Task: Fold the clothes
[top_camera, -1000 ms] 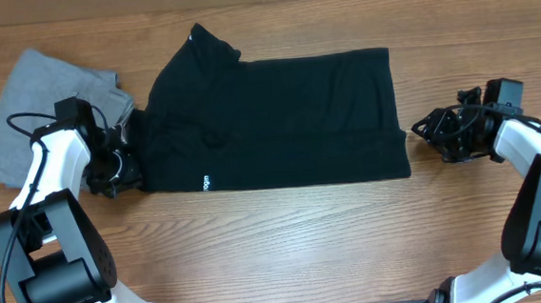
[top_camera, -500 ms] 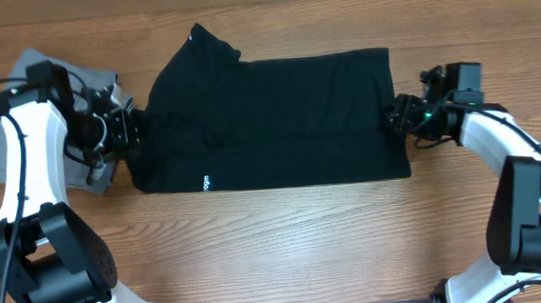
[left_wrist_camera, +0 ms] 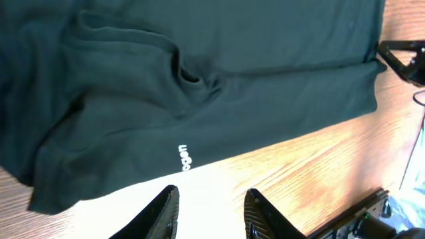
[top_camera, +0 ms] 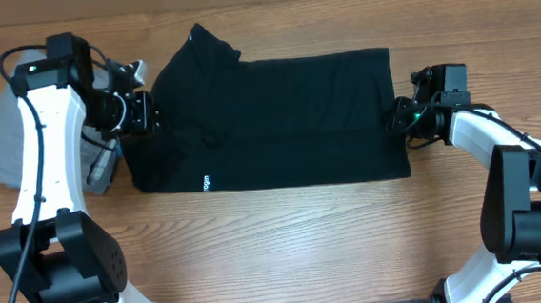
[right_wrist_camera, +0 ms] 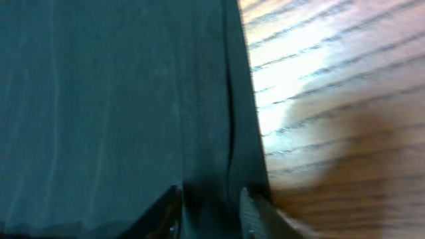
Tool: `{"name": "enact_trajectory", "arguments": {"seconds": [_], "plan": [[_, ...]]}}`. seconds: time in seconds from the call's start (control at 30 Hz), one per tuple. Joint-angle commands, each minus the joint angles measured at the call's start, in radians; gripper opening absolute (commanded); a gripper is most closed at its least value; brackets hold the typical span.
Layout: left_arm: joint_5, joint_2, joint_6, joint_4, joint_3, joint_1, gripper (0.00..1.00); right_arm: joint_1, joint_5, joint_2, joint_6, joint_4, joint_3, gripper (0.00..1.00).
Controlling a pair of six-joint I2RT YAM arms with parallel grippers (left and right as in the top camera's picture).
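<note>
moved: right arm in to the hem, left arm up the tabletop (top_camera: 286, 236) | right end effector (top_camera: 400, 119) closing on right hem of clothes (top_camera: 269, 123) | left end effector (top_camera: 139, 113) parted, empty, over left end | clothes flat on tabletop, long axis arm-to-arm

Left hand (left_wrist_camera: 212, 194) gapes; right hand (right_wrist_camera: 210, 195) (fingers nearer together) reaches inward.

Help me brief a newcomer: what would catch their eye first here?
A large black garment lies spread flat across the middle of the wooden table. The right gripper has its jaws closing on the garment's right hem, while the left gripper hovers open over its left edge, beside grey trousers.
</note>
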Motion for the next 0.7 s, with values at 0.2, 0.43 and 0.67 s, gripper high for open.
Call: {"name": "enact_trajectory", "arguments": {"seconds": [0.2, 0.43, 0.67], "plan": [[0.023, -0.031, 0.022, 0.002, 0.026, -0.012, 0.35, -0.002, 0.018, 0.003, 0.004, 0.015, 0.017, 0.22], [0.023, -0.031, 0.018, -0.002, 0.026, -0.012, 0.34, -0.001, 0.025, 0.019, 0.052, 0.048, 0.014, 0.09], [0.053, -0.031, 0.017, -0.004, 0.026, -0.012, 0.33, -0.001, 0.017, 0.097, 0.102, 0.054, 0.014, 0.09]]}}
